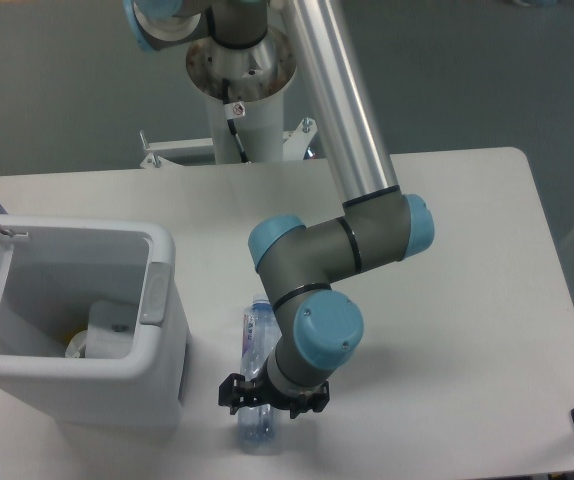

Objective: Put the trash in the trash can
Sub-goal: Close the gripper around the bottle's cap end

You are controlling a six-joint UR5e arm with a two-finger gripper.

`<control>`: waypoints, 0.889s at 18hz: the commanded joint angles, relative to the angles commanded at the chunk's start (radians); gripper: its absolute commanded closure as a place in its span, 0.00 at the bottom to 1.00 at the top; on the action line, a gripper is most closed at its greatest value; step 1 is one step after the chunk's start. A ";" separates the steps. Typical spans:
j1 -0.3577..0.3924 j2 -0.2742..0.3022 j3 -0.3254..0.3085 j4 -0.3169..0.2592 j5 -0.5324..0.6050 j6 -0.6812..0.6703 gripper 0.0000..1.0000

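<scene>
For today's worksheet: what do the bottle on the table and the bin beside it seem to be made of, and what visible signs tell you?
Bottle: looks like thin clear plastic; you can see through it, with a bluish label and a blue cap.
Bin: seemingly moulded white plastic, opaque and smooth with rounded corners, lid open.

We see the trash can [77,330] filling the near-left of the table [467,300], lid swung up at the left edge, mouth unobstructed from above. Its right wall stands just beside the bottle [257,340], leaving only a narrow strip of tabletop between them. The gripper [264,397] sits over the bottle's near half, and the arm's elbow and wrist joints crowd the space above and right of it. Right of the arm we find broad bare tabletop.
</scene>
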 joint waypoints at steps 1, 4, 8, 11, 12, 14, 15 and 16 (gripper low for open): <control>-0.002 -0.002 0.000 0.002 0.005 0.000 0.00; -0.003 -0.005 0.000 0.002 0.025 0.000 0.05; -0.005 -0.006 0.000 0.002 0.028 0.000 0.22; -0.005 -0.003 0.002 0.002 0.028 0.000 0.34; -0.005 -0.002 0.002 0.002 0.026 0.000 0.38; -0.005 0.006 0.006 0.003 0.026 0.000 0.46; -0.005 0.008 0.011 0.003 0.026 0.000 0.51; -0.005 0.011 0.012 0.005 0.025 0.000 0.55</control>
